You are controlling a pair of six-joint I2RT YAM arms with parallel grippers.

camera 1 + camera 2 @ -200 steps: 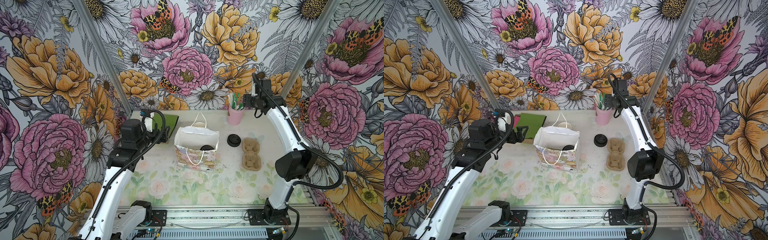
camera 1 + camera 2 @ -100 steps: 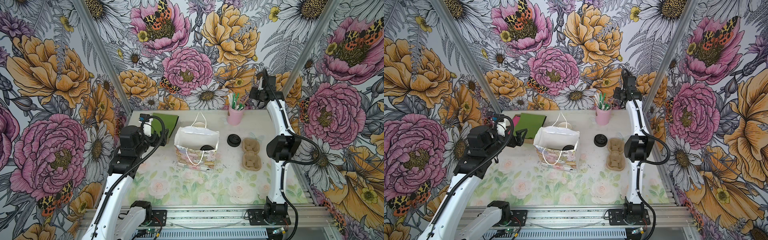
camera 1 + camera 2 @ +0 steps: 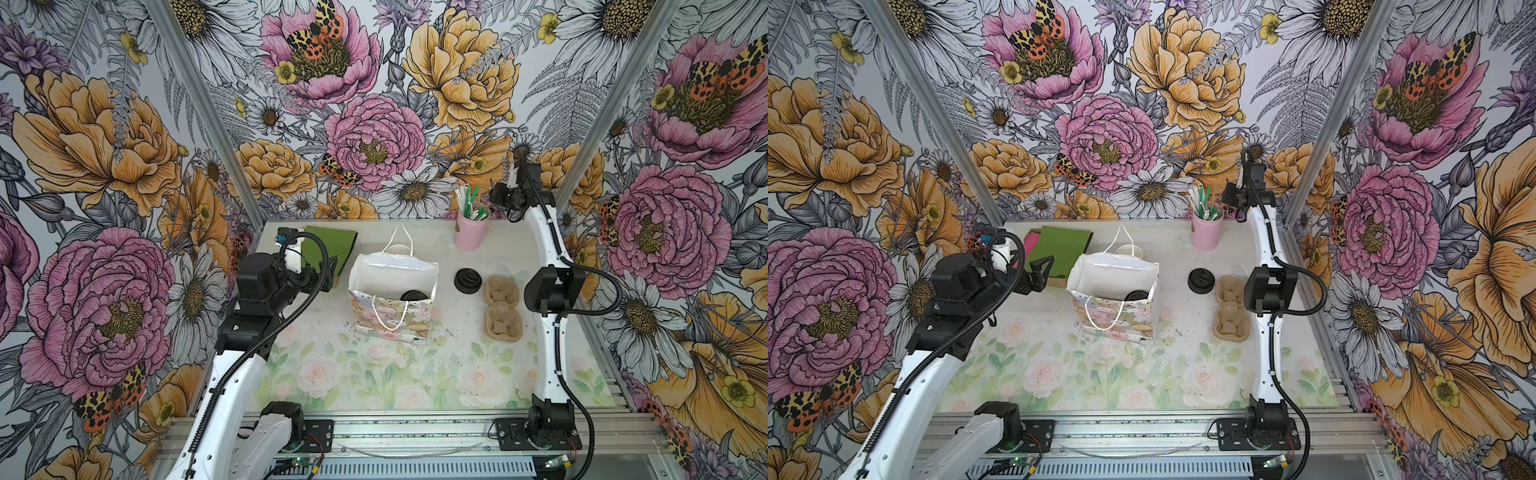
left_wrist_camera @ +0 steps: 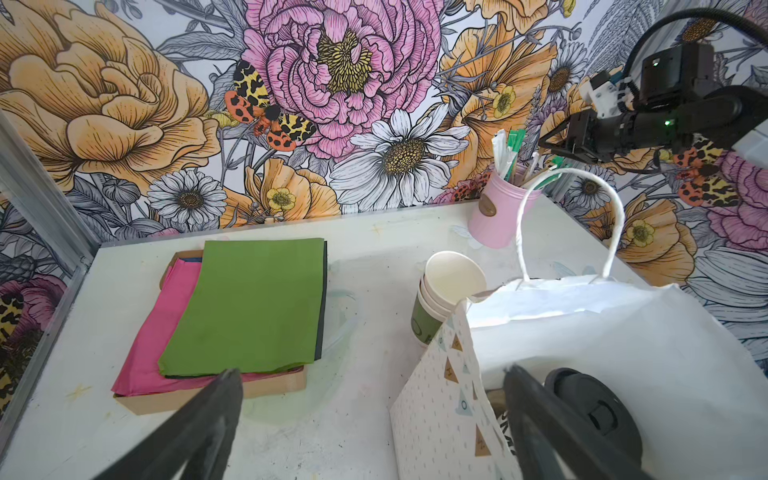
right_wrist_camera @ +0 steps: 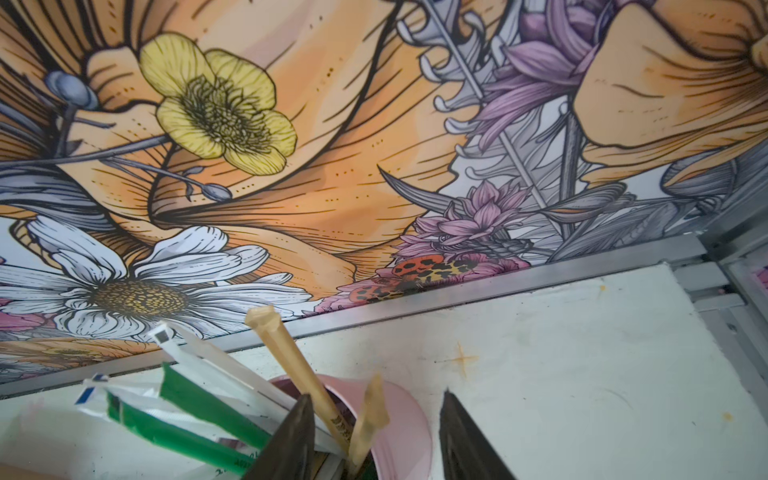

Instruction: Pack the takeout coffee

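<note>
Left gripper is being held spread beside the white paper bag [image 3: 395, 270], right gripper [image 5: 376, 397] is closing over the straw-filled pink cup [image 3: 468, 236].

**Coffee in the bag, arms apart**

Only the black lid of the takeout coffee [image 3: 1136, 296] shows inside the upright paper bag [image 3: 1113, 270]. The left gripper [image 3: 1047, 272], jaws spread, hangs just beside the bag. The right gripper [image 3: 1226, 200] is by the pink cup [image 3: 1207, 235]. A loose black lid [image 3: 1201, 281] lies near the cardboard carrier [image 3: 1229, 309].

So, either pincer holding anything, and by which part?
Nothing held. Left pincer gapes empty beside the gift bag; right pincer straddles a tan stick in the pink cup, without touching it.
</note>
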